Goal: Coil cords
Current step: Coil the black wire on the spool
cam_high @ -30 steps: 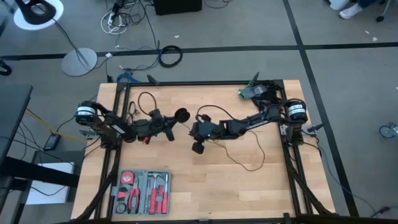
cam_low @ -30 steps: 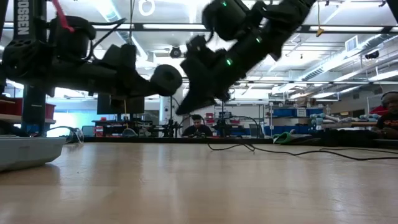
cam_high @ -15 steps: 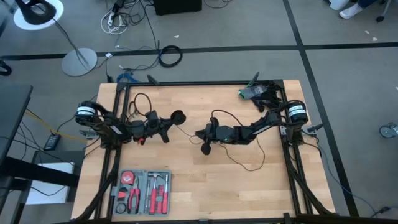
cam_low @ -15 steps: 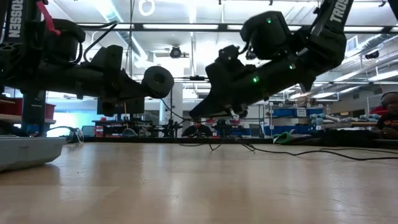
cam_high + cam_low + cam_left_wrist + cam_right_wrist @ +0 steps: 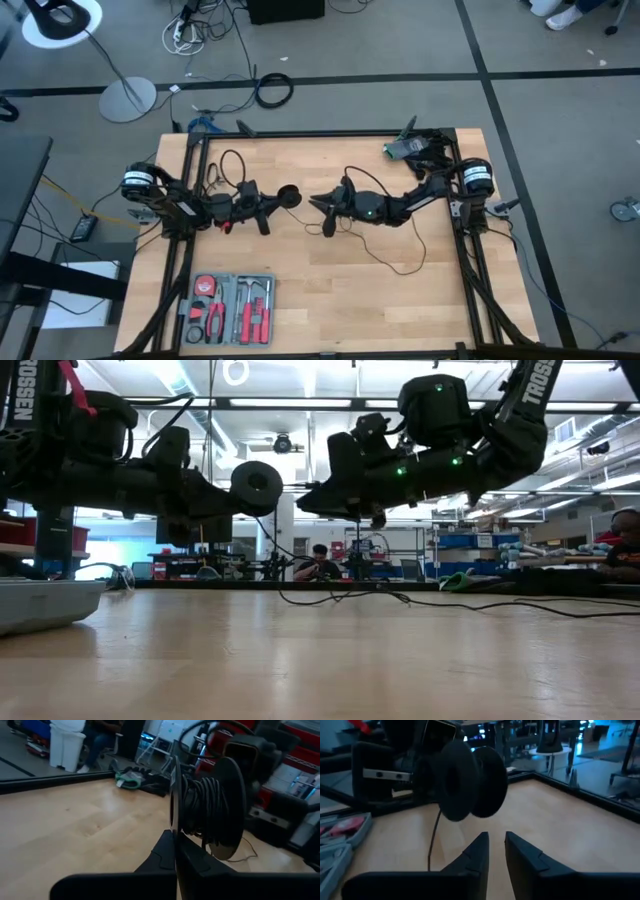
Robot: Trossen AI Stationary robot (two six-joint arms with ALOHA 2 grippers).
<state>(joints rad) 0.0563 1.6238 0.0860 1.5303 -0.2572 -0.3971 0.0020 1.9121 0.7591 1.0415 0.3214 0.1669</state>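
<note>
Left gripper (image 5: 175, 851) clenched on spool (image 5: 212, 807); right gripper (image 5: 496, 851) now released, level, slightly parted, facing spool.

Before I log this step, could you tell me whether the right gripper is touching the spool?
Apart. The right wrist view shows wood between the right gripper and the spool ahead of it.

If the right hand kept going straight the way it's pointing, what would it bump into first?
Most likely the black spool with cord wound on it, which the left hand holds up off the table. It sits just ahead of the right hand, though the gap is hard to judge.
</note>
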